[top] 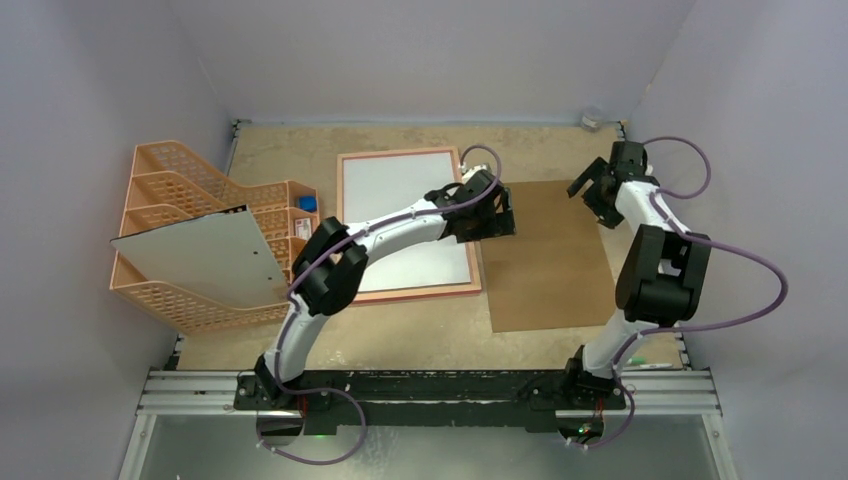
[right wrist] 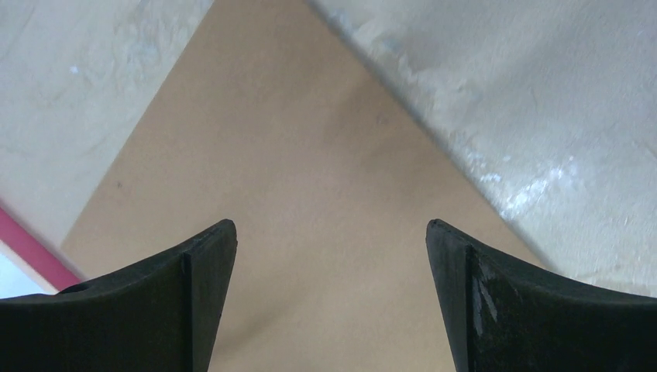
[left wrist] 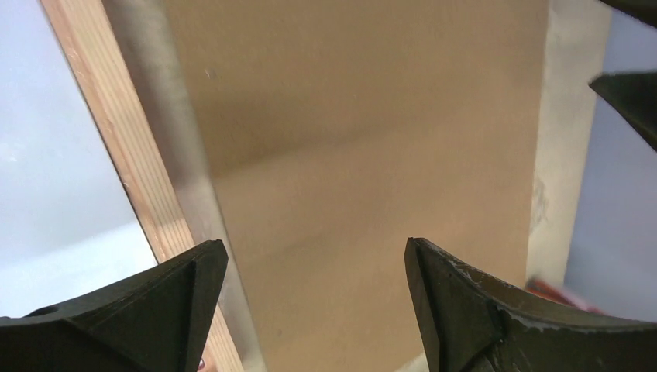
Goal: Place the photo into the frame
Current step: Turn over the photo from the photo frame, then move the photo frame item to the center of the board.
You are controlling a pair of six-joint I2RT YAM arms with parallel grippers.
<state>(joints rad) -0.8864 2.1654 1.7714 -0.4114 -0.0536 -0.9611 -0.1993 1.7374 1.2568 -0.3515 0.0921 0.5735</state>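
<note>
Brown cardboard, the backing board [top: 545, 260], is hovered over by both grippers, and nothing is held by either. The left gripper [left wrist: 314, 246] is spread wide above the seam between board and frame [top: 410, 293]. The right gripper [right wrist: 330, 225] is equally wide over the board's far corner. The frame is laid flat with a white sheet inside, judged to be the photo [top: 390, 185] face down (no print is visible). The board is not yet seated; closing up would call for the board's edge to be lifted. A pale panel [top: 195, 255] in the orange mesh organiser [top: 165, 175] cannot be identified, and part of the frame is hidden by the left arm.
</note>
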